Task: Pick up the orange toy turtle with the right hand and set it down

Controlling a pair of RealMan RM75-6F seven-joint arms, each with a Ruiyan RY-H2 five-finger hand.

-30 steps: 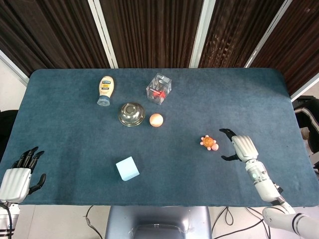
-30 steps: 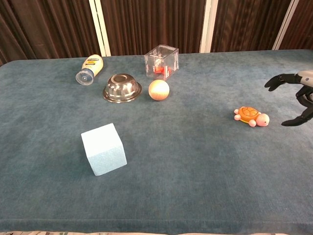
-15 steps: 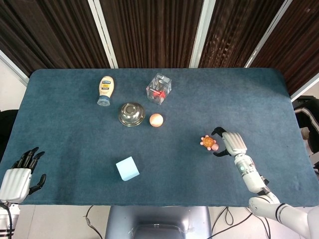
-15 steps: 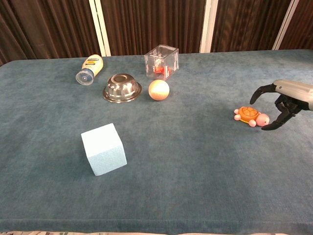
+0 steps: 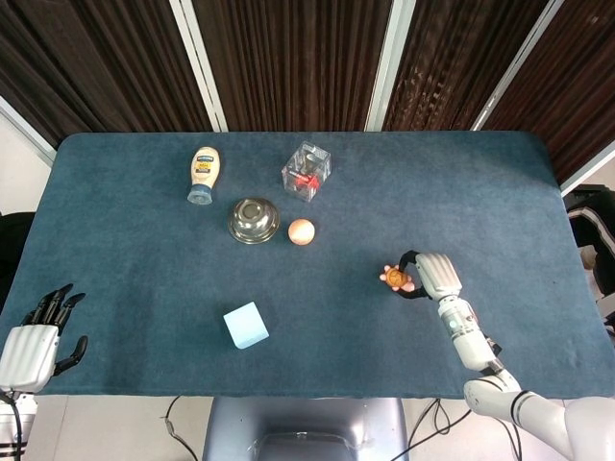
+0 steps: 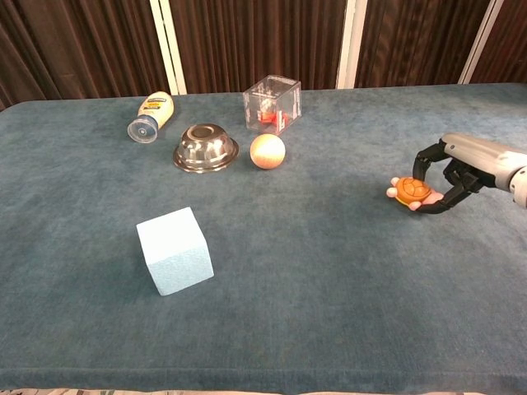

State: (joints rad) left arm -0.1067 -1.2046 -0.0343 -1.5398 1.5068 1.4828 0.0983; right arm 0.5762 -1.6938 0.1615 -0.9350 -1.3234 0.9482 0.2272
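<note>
The orange toy turtle [image 5: 394, 278] [image 6: 409, 192] sits right of the table's middle, with pink feet showing. My right hand [image 5: 426, 276] [image 6: 451, 169] has its dark fingers curled around the turtle from the right, thumb below and fingers above it. The turtle looks slightly raised and tilted in that grip. My left hand [image 5: 36, 338] rests at the table's near left corner with fingers apart and nothing in it; the chest view does not show it.
On the blue cloth table [image 5: 432, 192] lie a mayonnaise bottle [image 5: 202, 174], a metal bowl upside down [image 5: 253, 220], a peach ball [image 5: 301, 231], a clear box [image 5: 307, 170] and a light blue foam cube [image 5: 246, 325].
My right hand moved left from beside the turtle and closed its fingers around it. The turtle shifted a little left and tilted. The left hand stayed put.
</note>
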